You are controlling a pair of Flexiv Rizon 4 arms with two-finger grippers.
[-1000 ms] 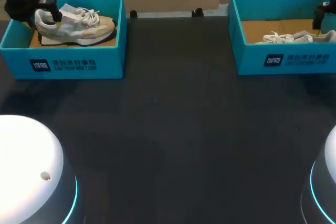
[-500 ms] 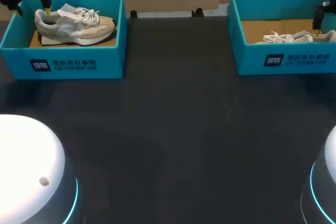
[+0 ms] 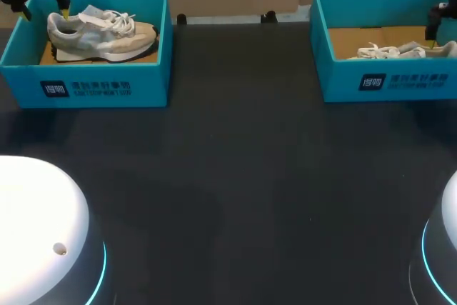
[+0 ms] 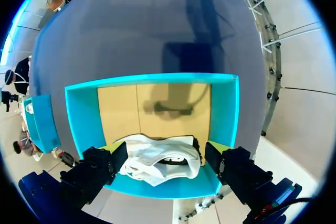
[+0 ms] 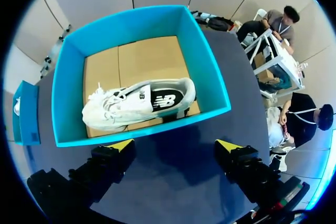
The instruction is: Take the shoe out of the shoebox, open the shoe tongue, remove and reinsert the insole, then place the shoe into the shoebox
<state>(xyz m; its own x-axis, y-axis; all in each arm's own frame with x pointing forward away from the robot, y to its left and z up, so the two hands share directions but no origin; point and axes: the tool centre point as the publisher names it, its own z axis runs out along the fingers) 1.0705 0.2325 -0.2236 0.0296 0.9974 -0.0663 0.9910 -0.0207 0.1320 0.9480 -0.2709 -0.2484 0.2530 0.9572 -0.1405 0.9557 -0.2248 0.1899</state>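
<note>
Plainly, the dark bench (image 3: 235, 176) carries two turquoise shoeboxes at its far side: in the left shoebox (image 3: 100, 83) an upright sneaker (image 3: 103, 30) sits on its sole, the left gripper (image 3: 46, 12) hovering at its heel with fingers spread wide and touching nothing, while the right gripper (image 5: 176, 145) hangs just short of the right shoebox (image 5: 207, 72), fingers likewise apart and empty, near a sneaker (image 5: 131, 106) standing upright on its sole. Such a shoe is likely light, its upper soft and its laces apt to snag, so the stiffer heel or the sole's edges look the surest hold
</note>
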